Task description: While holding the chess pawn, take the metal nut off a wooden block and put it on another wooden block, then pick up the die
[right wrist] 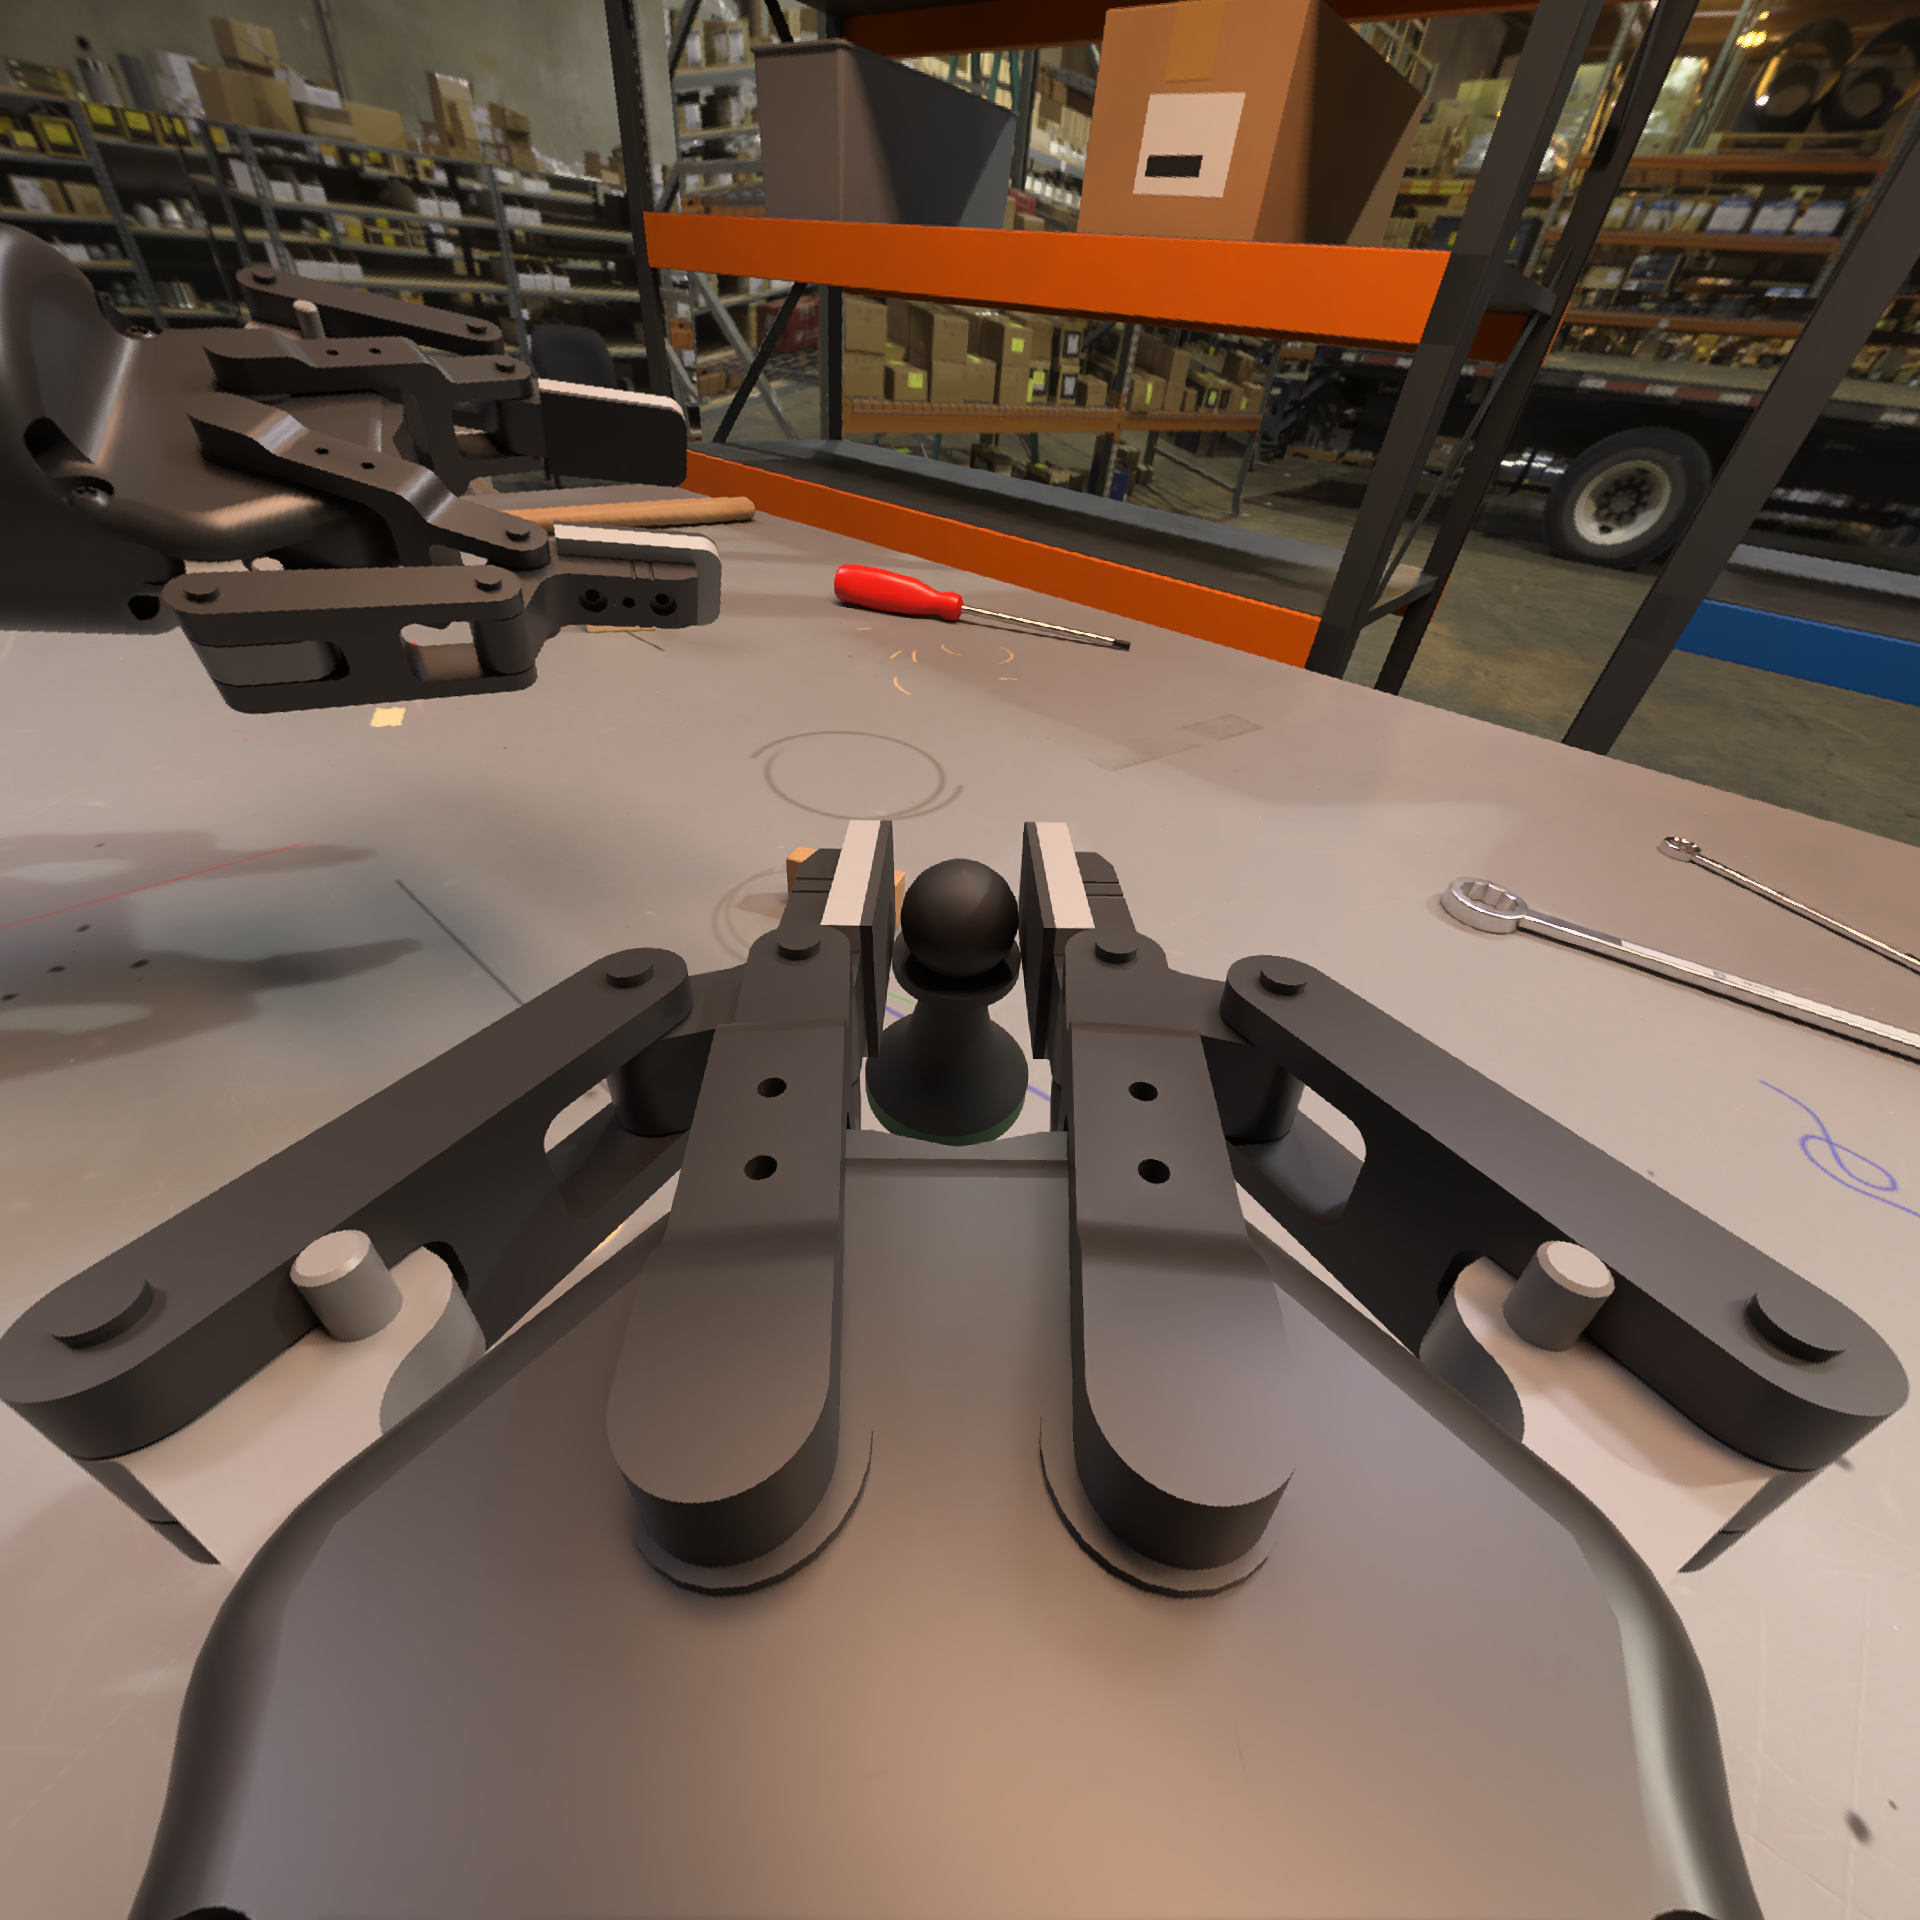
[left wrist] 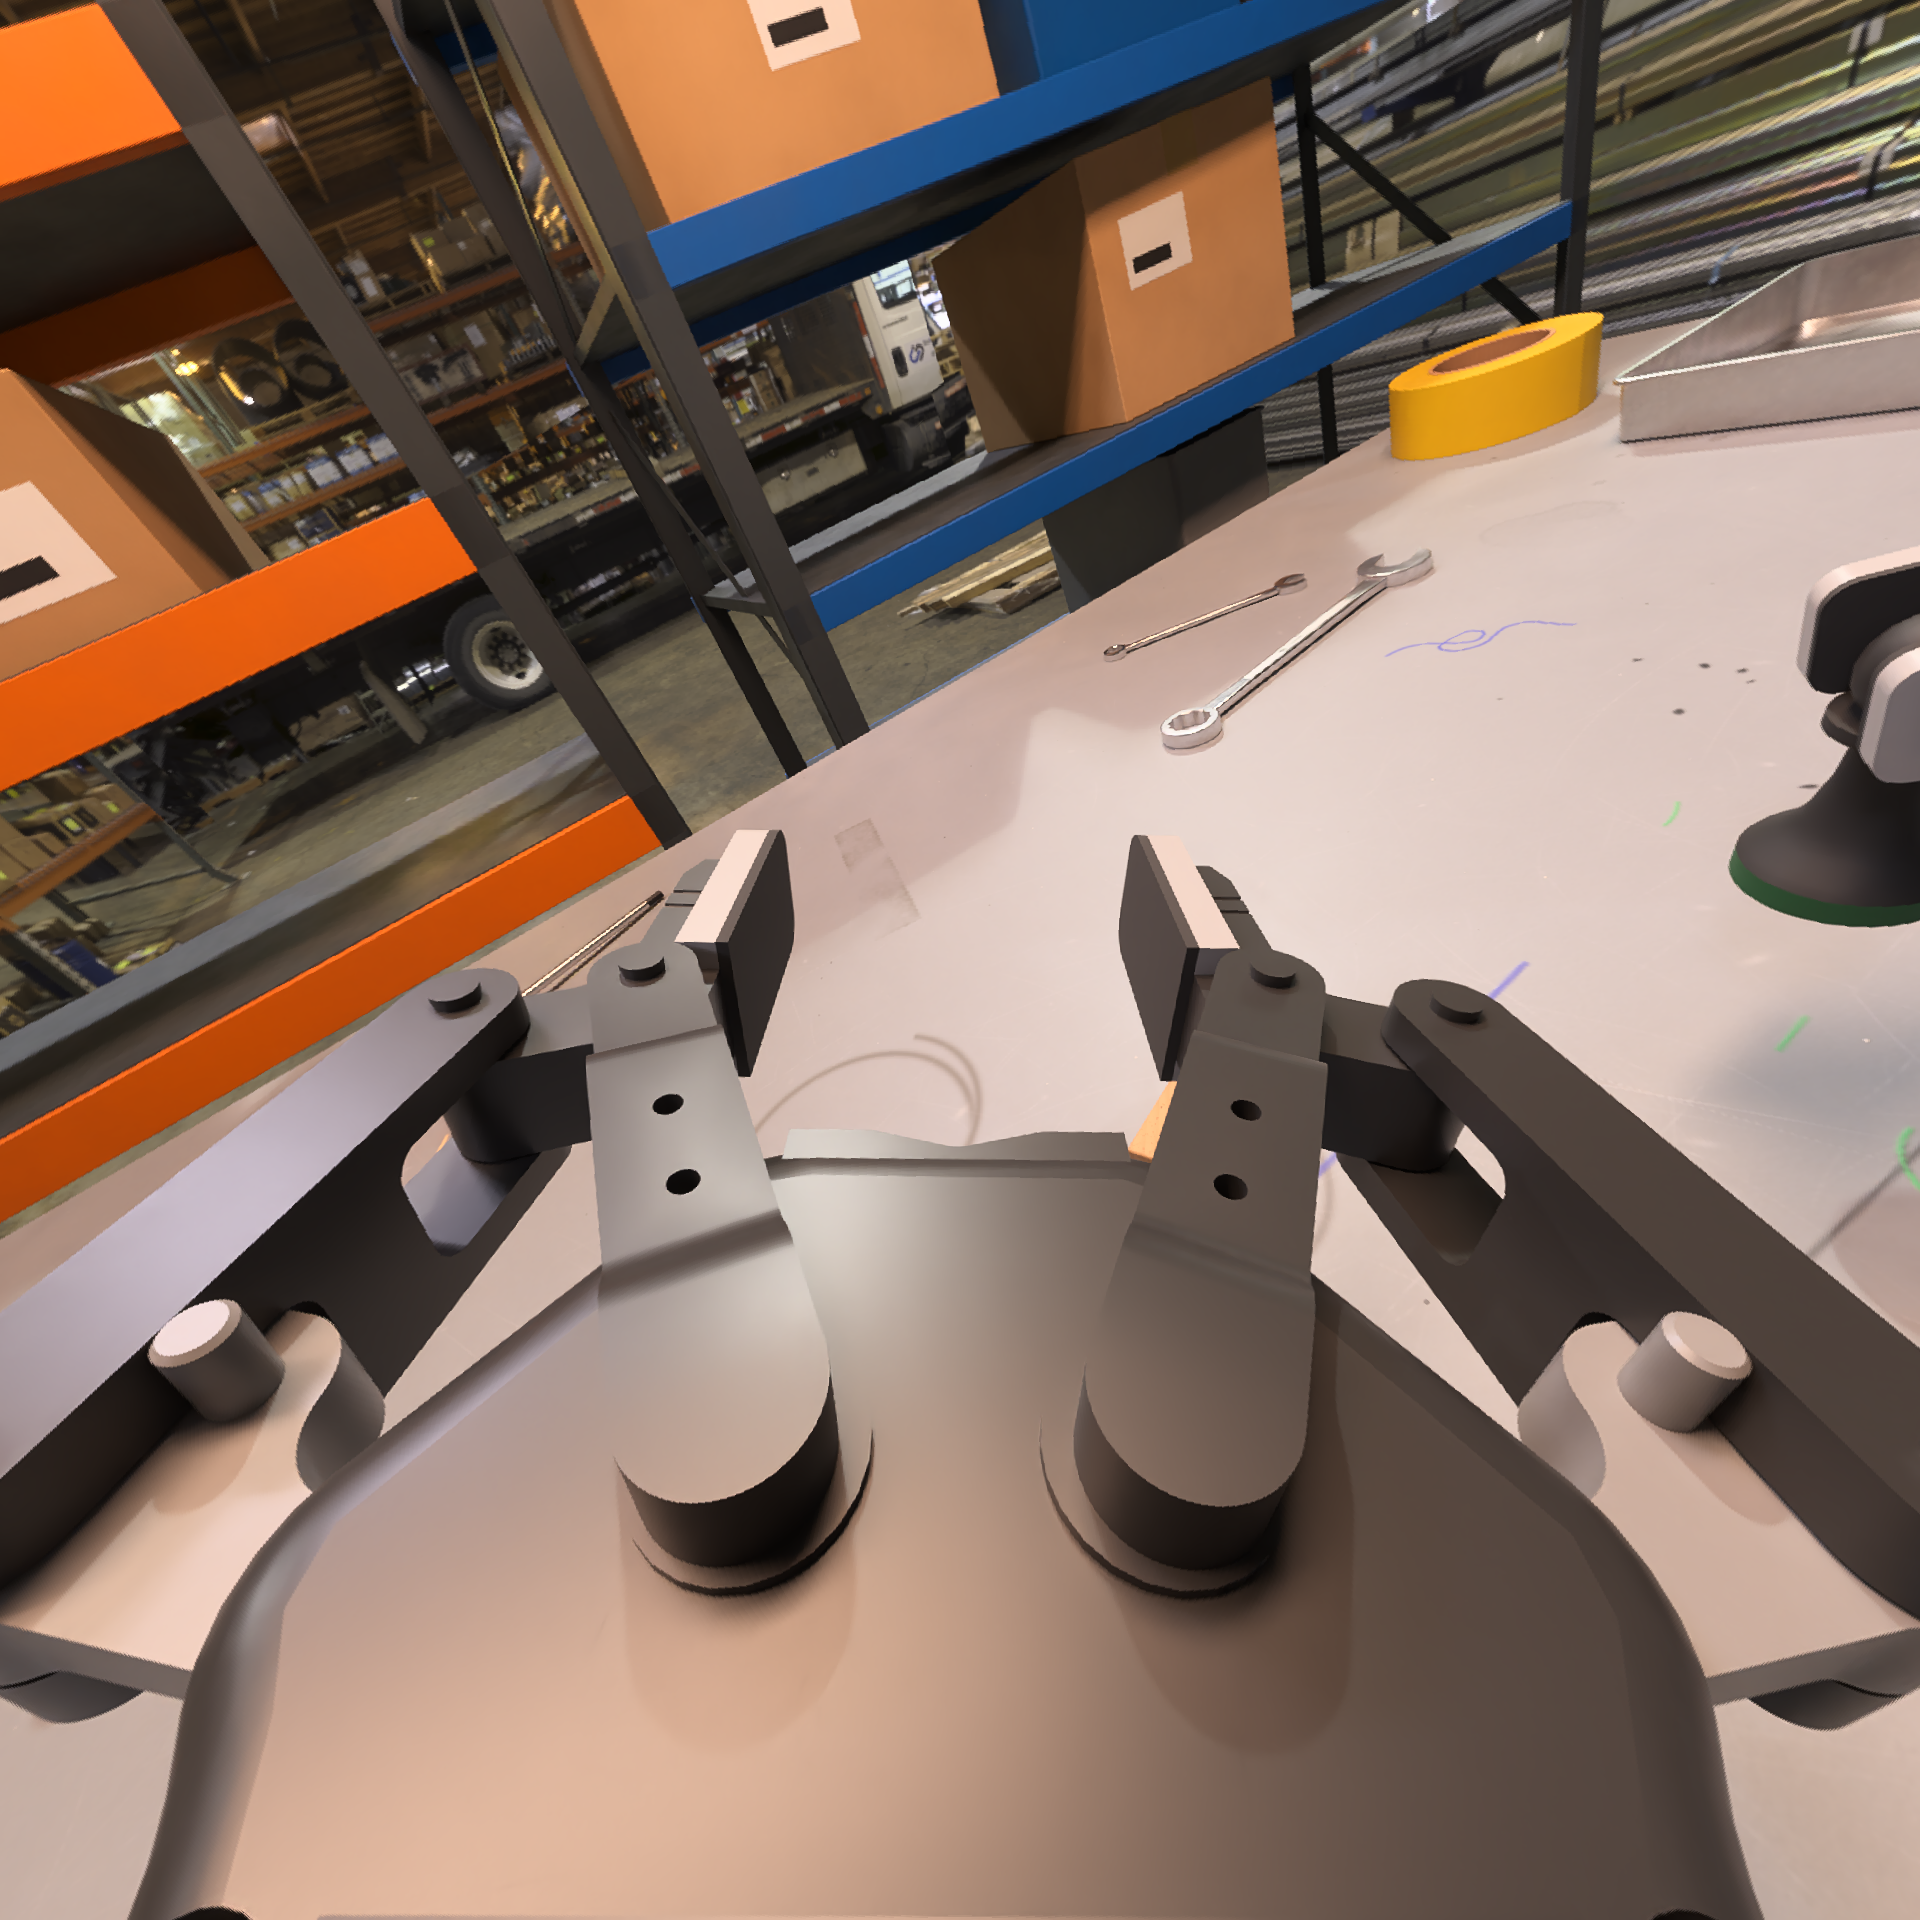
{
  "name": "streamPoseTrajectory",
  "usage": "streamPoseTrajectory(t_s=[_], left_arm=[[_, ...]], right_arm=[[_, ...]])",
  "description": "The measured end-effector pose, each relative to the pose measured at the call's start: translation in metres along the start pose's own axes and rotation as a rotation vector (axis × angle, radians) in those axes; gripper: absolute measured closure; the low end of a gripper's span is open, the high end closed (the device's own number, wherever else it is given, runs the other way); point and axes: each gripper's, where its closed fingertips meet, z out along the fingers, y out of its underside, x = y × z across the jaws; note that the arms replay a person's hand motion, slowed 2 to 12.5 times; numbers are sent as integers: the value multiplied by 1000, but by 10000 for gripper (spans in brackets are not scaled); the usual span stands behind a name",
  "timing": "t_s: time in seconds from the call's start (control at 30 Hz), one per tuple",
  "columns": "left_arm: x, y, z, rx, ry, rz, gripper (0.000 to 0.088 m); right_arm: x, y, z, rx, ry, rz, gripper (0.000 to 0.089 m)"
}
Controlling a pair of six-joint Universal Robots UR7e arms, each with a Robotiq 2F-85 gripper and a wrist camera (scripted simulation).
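The right end effector (right wrist: pixel 956 914) was closed around the head of a black chess pawn (right wrist: pixel 951 997) held up above the grey desk (right wrist: pixel 1351 831). The left end effector (left wrist: pixel 956 935) hovered wide open, empty. A wooden block (right wrist: pixel 805 864) sat just beyond the pawn.

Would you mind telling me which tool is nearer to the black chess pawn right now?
The right. The right tool has its fingers on either side of the black chess pawn, at its round head. The left tool hangs open above the table, well off to the pawn's side.

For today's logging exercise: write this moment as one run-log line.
right end effector: shut on chess pawn | left end effector: open, empty | metal nut, die: not visible
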Motion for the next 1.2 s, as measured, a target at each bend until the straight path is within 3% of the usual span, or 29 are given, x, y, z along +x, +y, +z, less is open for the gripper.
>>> streamPoseTrajectory(t_s=[0.53, 1.2], left_arm=[[-8, 6, -8, -9, -23, -39, 335], [-44, -23, -27, 45, -122, -27, 340]], right_arm=[[-1, 1, 1, -4, -22, 13, 673], [-8, 0, 1, 3, -55, -3, 673]])
